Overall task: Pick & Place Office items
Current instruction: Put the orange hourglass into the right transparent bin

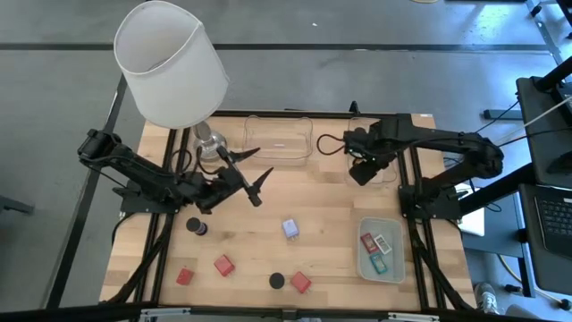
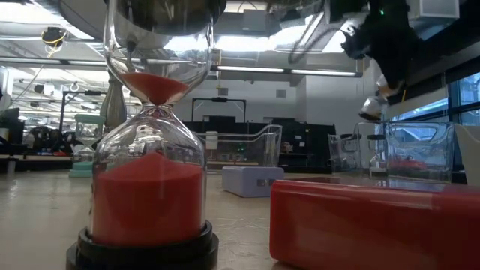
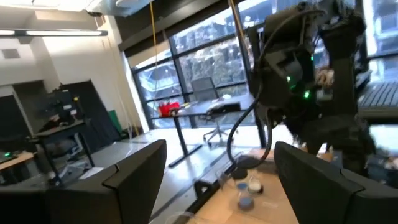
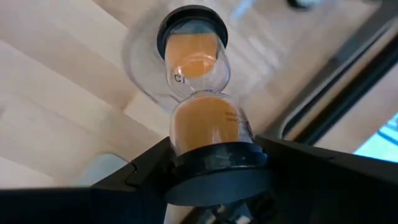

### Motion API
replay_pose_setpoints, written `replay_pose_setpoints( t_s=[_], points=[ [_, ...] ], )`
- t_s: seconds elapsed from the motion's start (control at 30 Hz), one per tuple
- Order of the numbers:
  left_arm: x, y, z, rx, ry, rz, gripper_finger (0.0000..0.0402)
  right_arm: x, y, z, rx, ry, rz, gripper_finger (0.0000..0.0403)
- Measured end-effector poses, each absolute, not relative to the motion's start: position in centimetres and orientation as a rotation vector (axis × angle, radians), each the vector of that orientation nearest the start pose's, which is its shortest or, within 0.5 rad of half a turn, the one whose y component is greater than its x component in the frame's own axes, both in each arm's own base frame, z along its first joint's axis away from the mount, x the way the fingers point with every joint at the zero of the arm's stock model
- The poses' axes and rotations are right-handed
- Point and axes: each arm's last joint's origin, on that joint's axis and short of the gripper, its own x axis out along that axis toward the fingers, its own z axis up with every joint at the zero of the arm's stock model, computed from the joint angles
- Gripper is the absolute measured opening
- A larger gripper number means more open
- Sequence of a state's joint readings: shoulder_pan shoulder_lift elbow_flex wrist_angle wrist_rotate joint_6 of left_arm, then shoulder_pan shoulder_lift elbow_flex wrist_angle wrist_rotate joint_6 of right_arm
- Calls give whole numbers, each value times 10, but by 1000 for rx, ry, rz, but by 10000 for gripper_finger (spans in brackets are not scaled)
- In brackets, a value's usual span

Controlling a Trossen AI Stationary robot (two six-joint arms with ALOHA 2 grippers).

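Observation:
My right gripper [image 1: 362,170] hangs above the left edge of the far-right clear tray [image 1: 380,154], shut on a small hourglass with orange sand [image 4: 202,106]; the low view shows the gripper high up [image 2: 375,52]. My left gripper [image 1: 255,186] is open, raised left of the table's middle, with nothing between its fingers [image 3: 217,180]. On the near half of the table stand two black-capped hourglasses [image 1: 195,226] [image 1: 277,280], three red blocks [image 1: 184,276] [image 1: 223,265] [image 1: 300,283] and a lavender cube [image 1: 290,228]. Flat teal, red and white pieces [image 1: 377,250] lie in the pale-green tray. My right gripper pinches the hourglass by its black end cap [image 4: 214,163], one finger on each side of the cap. The fingers come from above, pointing down. The hourglass hangs lengthwise below them, lifted clear, with its other cap [image 4: 191,25] towards the table.
A big white-shaded lamp [image 1: 174,63] stands at the far left, its base beside my left arm. A second clear tray [image 1: 279,139] sits at the far middle. The pale-green tray [image 1: 398,268] lies near right. Bare wood [image 1: 331,210] shows in the middle.

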State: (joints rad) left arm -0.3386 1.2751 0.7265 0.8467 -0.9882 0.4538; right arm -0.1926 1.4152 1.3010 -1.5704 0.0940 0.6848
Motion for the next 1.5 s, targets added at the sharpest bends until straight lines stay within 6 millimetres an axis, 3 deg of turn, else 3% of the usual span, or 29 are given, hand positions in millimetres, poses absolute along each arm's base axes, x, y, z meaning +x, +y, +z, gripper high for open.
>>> replay_pose_setpoints(
  t_s=[0.23,0.53,1.07,1.5],
  points=[
    [256,-64,303,249,-68,719,294,198,-66,269,621,1672,-874,211],
    [256,-64,303,250,-68,719,294,178,-92,244,659,1748,-1003,212],
    [257,-64,301,266,-48,717,294,201,-121,194,528,1960,-941,212],
    [260,-52,298,253,-22,764,294,200,-138,188,549,1902,-889,212]
  ],
)
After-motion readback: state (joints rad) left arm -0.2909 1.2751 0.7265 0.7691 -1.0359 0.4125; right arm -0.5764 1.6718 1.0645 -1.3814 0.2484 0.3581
